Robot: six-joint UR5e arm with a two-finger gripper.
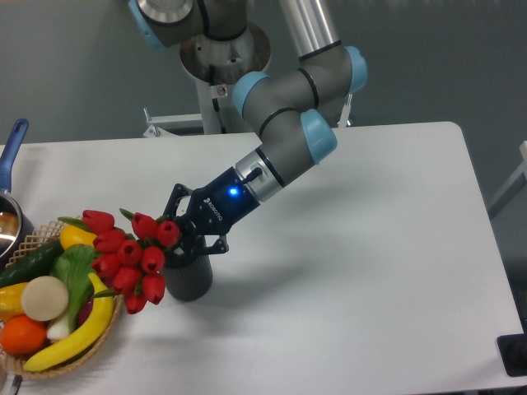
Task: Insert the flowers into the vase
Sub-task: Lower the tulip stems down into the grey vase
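tipping is the main risk in the one camera view: the flowers (132, 257) hang sideways off the vase (189, 278), heads over the wicker basket (78, 350) on the bench (354, 271). the gripper (183, 232) is at the stems; how far open, i cannot tell. count: one bunch, roughly ten buds, one vase.

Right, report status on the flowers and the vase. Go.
Gripper at the vase mouth, jaw state unclear. Flowers tilted, heads hanging left of the vase, not upright. Wicker basket of produce close on the left.
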